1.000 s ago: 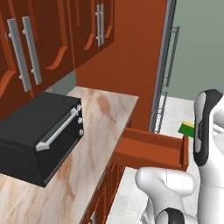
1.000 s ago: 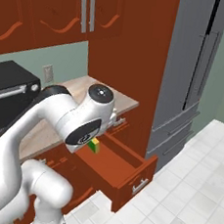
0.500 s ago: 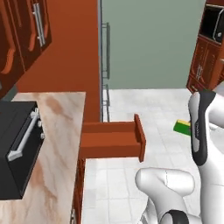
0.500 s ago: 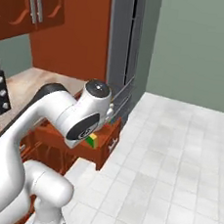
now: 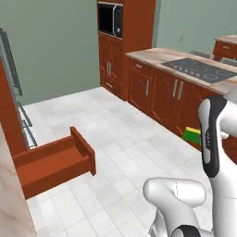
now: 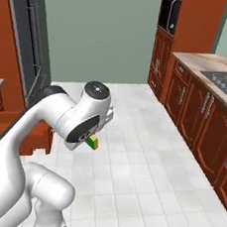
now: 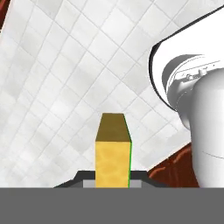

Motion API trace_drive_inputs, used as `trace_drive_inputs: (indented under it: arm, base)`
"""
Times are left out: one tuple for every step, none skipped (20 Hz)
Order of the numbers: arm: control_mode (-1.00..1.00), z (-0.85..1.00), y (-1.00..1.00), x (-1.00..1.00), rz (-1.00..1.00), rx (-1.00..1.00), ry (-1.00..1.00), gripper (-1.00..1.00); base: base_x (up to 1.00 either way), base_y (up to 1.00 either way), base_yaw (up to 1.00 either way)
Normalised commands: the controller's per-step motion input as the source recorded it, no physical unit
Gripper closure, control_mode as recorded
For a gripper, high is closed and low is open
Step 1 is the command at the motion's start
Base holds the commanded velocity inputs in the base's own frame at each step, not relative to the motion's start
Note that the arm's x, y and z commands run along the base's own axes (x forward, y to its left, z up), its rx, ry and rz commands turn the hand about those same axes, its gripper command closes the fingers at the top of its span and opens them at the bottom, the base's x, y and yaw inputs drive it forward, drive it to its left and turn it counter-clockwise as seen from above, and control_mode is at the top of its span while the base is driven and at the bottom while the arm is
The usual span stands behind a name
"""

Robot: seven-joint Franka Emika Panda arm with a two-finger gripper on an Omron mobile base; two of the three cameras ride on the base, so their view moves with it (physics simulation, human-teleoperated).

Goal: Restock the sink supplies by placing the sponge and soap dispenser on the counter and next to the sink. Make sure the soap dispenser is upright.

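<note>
The hand grips the sponge above floor tiles; open drawer nearby.

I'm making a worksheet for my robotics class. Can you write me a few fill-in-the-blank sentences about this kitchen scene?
1. The gripper is shut on the ____ and green rectangular sponge.
2. The reddish-brown wooden drawer stands ____.
3. The floor is laid with white ____.
4. The flat black cooktop is set into the marbled ____.

Missing words: yellow; open; tiles; counter

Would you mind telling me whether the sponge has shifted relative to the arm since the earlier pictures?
No. The sponge sits by the same arm link as before; the base turned, so only the background changed.
</note>
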Motion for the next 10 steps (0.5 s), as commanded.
trace_drive_inputs:
  arm:
    - [1.00,0.00,0.00,0.00,0.00,0.00,0.00,1.00]
    - [1.00,0.00,0.00,0.00,0.00,0.00,0.00,1.00]
    - [1.00,0.00,0.00,0.00,0.00,0.00,0.00,1.00]
    - [1.00,0.00,0.00,0.00,0.00,0.00,0.00,1.00]
    - [1.00,0.00,0.00,0.00,0.00,0.00,0.00,1.00]
    - [1.00,0.00,0.00,0.00,0.00,0.00,0.00,1.00]
    - [1.00,0.00,0.00,0.00,0.00,0.00,0.00,1.00]
    - [1.00,0.00,0.00,0.00,0.00,0.00,0.00,1.00]
    - [1.00,0.00,0.00,0.00,0.00,0.00,0.00,1.00]
    - [1.00,0.00,0.00,0.00,0.00,0.00,0.00,1.00]
  base:
    - [-0.17,-0.24,-0.86]
    - [-0.11,-0.29,-0.85]
    - [-0.04,-0.23,-0.87]
    - [0.00,-0.16,-0.87]
    - [0.00,-0.16,-0.87]
    - [0.00,-0.18,-0.87]
    - [0.00,-0.14,-0.88]
    - [0.00,-0.16,-0.88]
    - [0.00,-0.24,-0.86]
    - [0.00,-0.42,-0.83]
